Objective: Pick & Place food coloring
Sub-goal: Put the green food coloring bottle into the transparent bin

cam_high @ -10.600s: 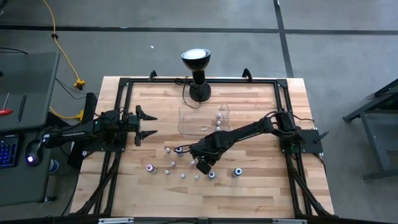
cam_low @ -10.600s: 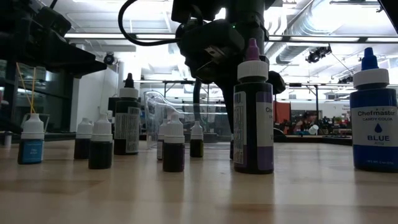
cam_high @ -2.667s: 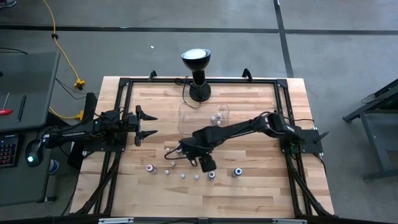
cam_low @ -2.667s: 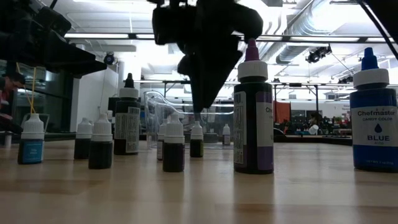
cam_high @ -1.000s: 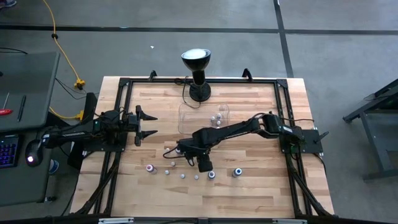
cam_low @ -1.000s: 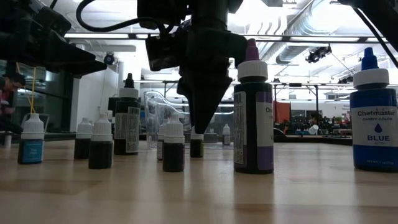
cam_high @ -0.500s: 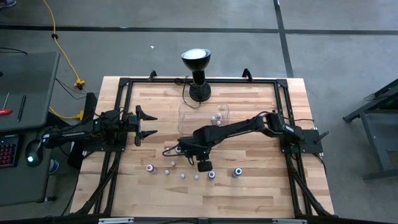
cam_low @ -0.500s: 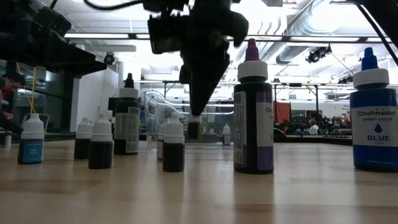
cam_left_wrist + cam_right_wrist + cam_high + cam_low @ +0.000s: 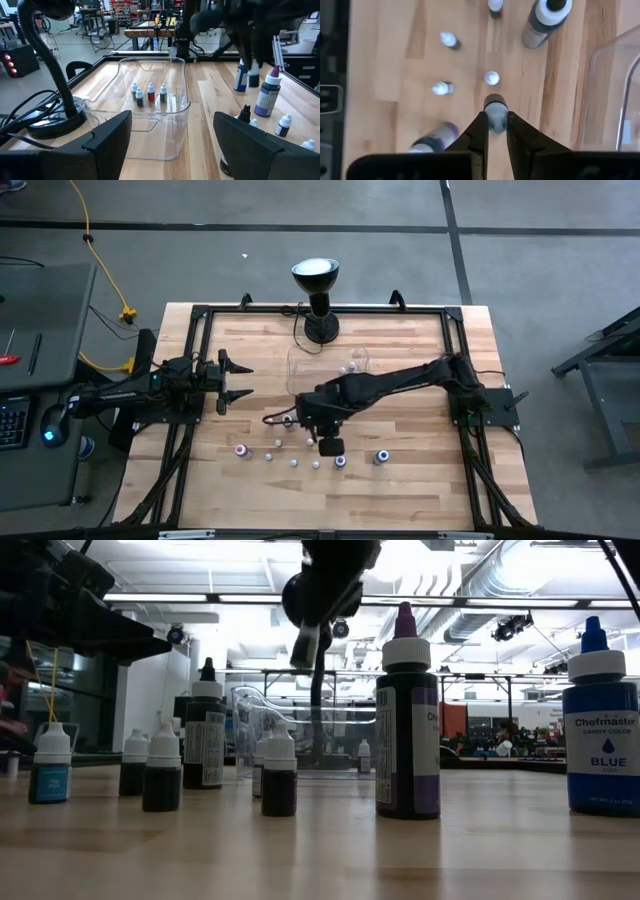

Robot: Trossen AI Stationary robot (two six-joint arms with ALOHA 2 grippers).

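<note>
My right gripper (image 9: 300,418) hangs over the middle of the table, shut on one small food coloring bottle (image 9: 495,114), which also shows high up in the low view (image 9: 306,646). Several more small bottles (image 9: 293,462) stand on the wood nearer the front edge, among them a tall purple-capped one (image 9: 407,720) and a blue one (image 9: 600,730). A clear tray (image 9: 150,107) behind them holds several small bottles (image 9: 151,93). My left gripper (image 9: 172,135) waits open at the table's left side (image 9: 235,380). My right gripper pinches the small bottle's whitish upper part (image 9: 495,121) between its two fingers. The fingers come from above, slanting down. The bottle's dark bottom end (image 9: 495,102) points away from them toward the table. It is lifted clear and hangs tilted.
A black lamp (image 9: 316,295) stands at the far edge behind the tray, its cable on the wood. A black frame (image 9: 200,315) runs round the tabletop. Bare wood lies at the front and far right.
My right gripper has risen from among the standing bottles and tipped a little, taking one small bottle with it. That bottle stood on the wood a second ago and now hangs well above the others.
</note>
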